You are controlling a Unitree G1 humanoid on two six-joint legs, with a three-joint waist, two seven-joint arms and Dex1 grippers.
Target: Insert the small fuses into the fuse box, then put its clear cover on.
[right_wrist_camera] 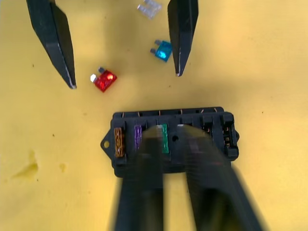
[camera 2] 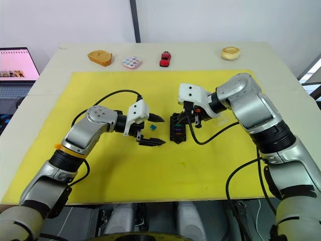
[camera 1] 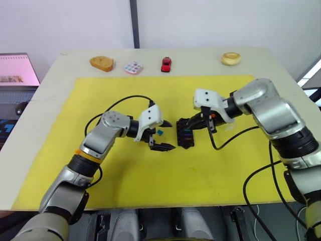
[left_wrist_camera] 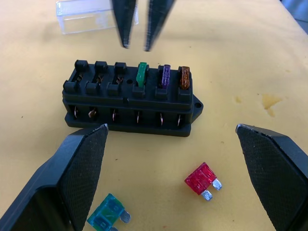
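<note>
Left wrist view: the fuse box (left_wrist_camera: 130, 98) is sitting on the yellow mat (left_wrist_camera: 240, 57), holding green, purple and amber fuses. The left tool (left_wrist_camera: 175, 178) is gaping wide, empty; the right tool (left_wrist_camera: 137, 45) is nearly closed, empty.

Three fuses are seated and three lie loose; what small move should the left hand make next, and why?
Probably lower the open left hand onto the red fuse and close. It lies loose on the mat between the fingers, and the fuse box has three empty slots beside the green, purple and amber fuses.
</note>
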